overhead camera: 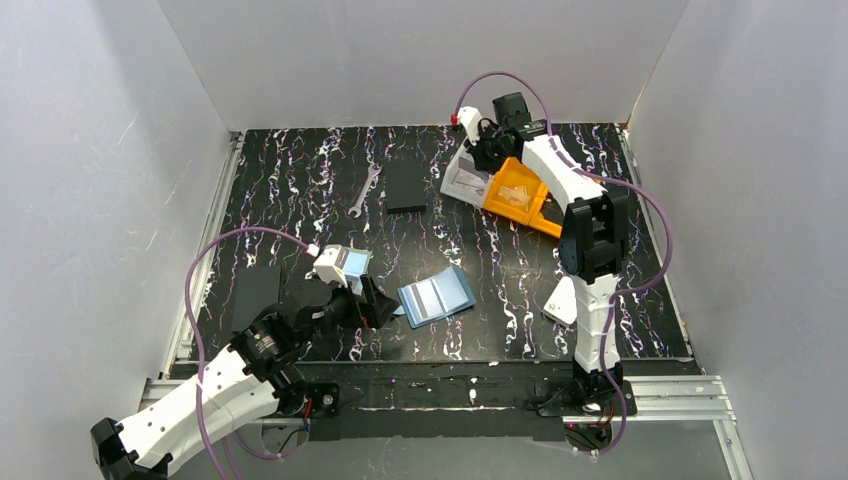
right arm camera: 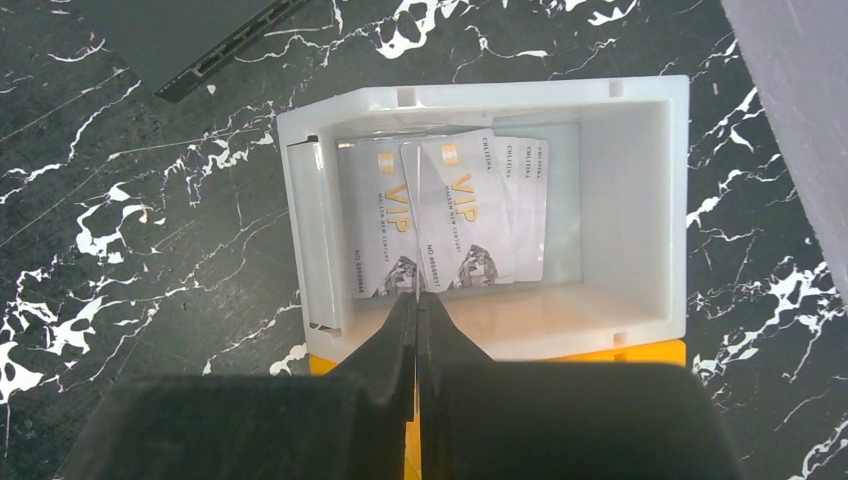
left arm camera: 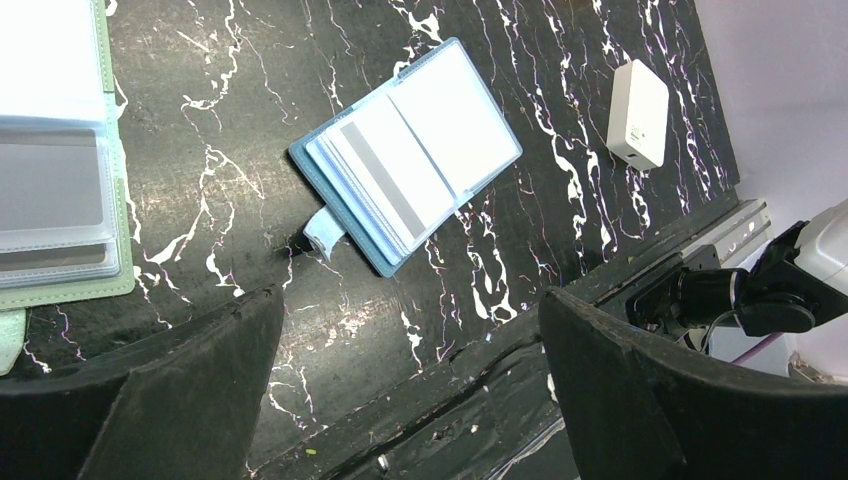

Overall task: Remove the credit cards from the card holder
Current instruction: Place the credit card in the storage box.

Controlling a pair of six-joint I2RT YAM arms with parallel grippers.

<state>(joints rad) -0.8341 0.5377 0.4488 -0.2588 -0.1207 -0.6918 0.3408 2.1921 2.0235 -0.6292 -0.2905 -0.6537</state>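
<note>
Across the overhead view spreads the black white-veined marble tabletop (overhead camera: pixel 300 200), with both white robot arms reaching over it. The right arm stretches to the upper right of the frame. There, in its wrist view, the right gripper (right arm camera: pixel 417 300) has its two black fingers pressed together. The tips hang at the near edge of the credit cards (right arm camera: pixel 465 215), a fan of pale grey plastic rectangles with gold VIP lettering. These lie flat in an open white plastic box (right arm camera: pixel 640 200), which sits against an orange plastic tray (overhead camera: pixel 520 195). Whether the tips touch a card cannot be told.

At lower left, the left gripper (left arm camera: pixel 410 395) holds its fingers wide apart with nothing between them, above bare table. Just beyond it, at lower centre of the overhead frame, the blue folding card holder (left arm camera: pixel 410 150) lies open, its clear pockets showing pale panels and one grey stripe.

A mint-green pocket booklet (left arm camera: pixel 60 180) fills the upper left of the left wrist view. A flat black rectangle (overhead camera: pixel 406 185) lies at upper centre, a white rounded box (left arm camera: pixel 638 112) at the table's near right, and a small steel wrench (overhead camera: pixel 366 190) beside the rectangle.
</note>
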